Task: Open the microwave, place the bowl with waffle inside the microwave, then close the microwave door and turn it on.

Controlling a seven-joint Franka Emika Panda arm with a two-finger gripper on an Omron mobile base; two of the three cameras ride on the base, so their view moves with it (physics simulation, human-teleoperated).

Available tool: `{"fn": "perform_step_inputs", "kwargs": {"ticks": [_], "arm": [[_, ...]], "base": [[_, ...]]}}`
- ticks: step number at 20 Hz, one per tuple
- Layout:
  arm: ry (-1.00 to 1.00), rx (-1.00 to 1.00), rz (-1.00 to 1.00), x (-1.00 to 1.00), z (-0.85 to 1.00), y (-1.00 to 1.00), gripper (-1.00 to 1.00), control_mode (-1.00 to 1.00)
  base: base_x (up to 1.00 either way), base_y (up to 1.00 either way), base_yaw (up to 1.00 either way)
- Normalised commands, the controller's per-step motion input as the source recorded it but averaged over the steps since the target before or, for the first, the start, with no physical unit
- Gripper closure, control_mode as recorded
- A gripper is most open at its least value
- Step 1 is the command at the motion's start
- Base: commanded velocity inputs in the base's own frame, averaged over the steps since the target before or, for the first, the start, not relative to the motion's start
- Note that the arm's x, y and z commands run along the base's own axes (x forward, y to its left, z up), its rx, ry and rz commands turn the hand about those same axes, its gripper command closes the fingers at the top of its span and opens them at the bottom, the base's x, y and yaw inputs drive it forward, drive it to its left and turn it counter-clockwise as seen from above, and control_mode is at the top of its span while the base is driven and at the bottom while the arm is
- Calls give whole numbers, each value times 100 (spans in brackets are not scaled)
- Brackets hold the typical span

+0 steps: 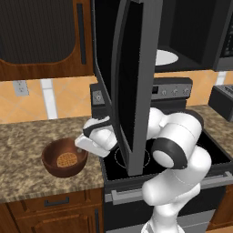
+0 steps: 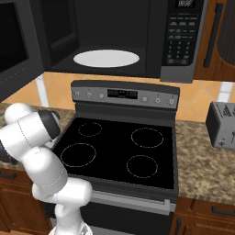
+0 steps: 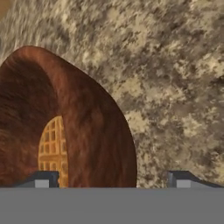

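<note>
Hovering low over the bowl (image 3: 87, 131), the gripper (image 3: 113, 179) has its jaws spread wide apart and clamps on nothing; one fingertip (image 3: 41, 178) sits over the bowl's hollow, the other fingertip (image 3: 183, 178) outside over the speckled counter (image 3: 175, 87), so the near wall falls between them. That straddle reads as a setup for a rim pinch, likely because the bowl is too broad to span whole. Waffle (image 3: 52, 148) lies flat on the bowl's floor, just beside the inner fingertip; a deep descent there could press on it. From the left base view the bowl (image 1: 64, 158) rests on the counter (image 1: 22, 154) left of the stove (image 1: 214, 150), hand right beside it. Microwave door (image 1: 132, 82) already stands swung out, overhanging the arm; microwave (image 2: 110, 36) cavity shows its white turntable (image 2: 106, 58) bare, ready to receive.
</note>
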Motion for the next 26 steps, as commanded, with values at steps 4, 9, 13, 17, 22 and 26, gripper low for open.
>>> {"fn": "perform_step_inputs", "kwargs": {"ticks": [4,9,13,17,22,26], "arm": [[5,0,0,0,0,1,100,-100],[4,0,0,0,0,0,100,-100],[-8,0,0,-30,15,-13,100,-100],[-7,0,0,-59,48,-41,100,-100],[-3,-3,0,-60,53,-52,100,-100],[-1,-11,-3,-27,60,-48,100,-100]], "base": [[0,0,0],[0,0,0],[0,0,0],[0,0,0],[0,0,0],[0,0,0]]}}
